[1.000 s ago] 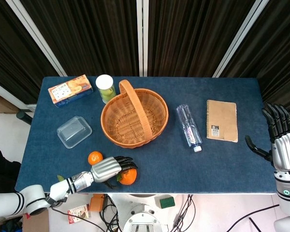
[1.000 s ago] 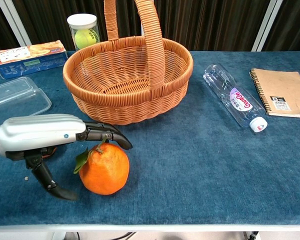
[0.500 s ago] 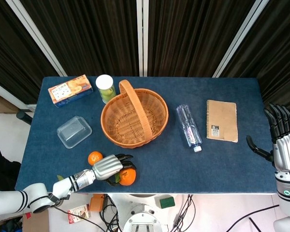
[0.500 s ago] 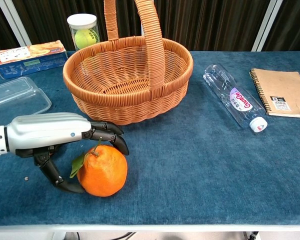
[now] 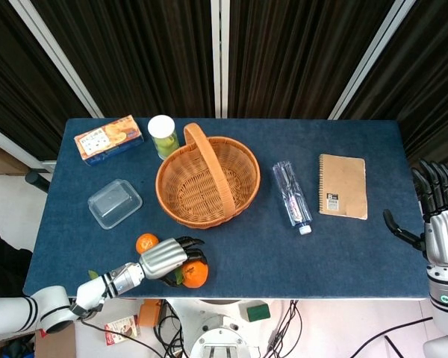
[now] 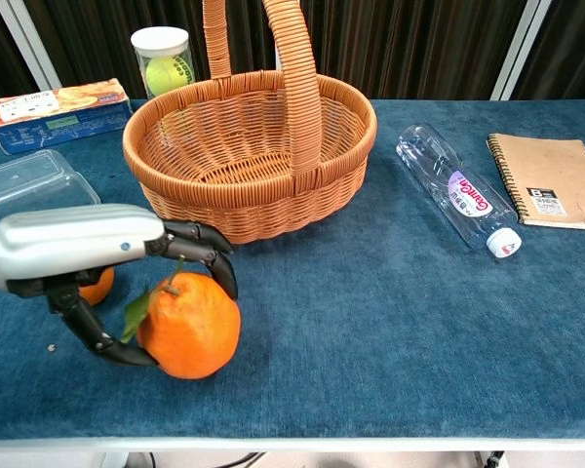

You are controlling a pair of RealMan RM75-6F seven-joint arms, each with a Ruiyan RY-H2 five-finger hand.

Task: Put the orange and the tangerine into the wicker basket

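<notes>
At the near left edge of the blue table (image 5: 343, 253), the left hand (image 6: 78, 255) wraps the orange (image 6: 189, 326), dark fingers (image 6: 207, 253) curled over its top and thumb hooked under its left side, a green leaf showing between. The tangerine (image 5: 146, 243) sits on the cloth just behind that hand, partly hidden in the chest view. The wicker basket (image 5: 207, 181) stands empty at mid-table, handle upright, well beyond both fruits. Right of it lie a plastic bottle (image 5: 292, 195) and a spiral notebook (image 5: 343, 186); a clear plastic container (image 5: 114, 203) lies to its left. The right hand (image 5: 439, 224) hovers off the table's right edge, fingers spread and holding nothing.
</notes>
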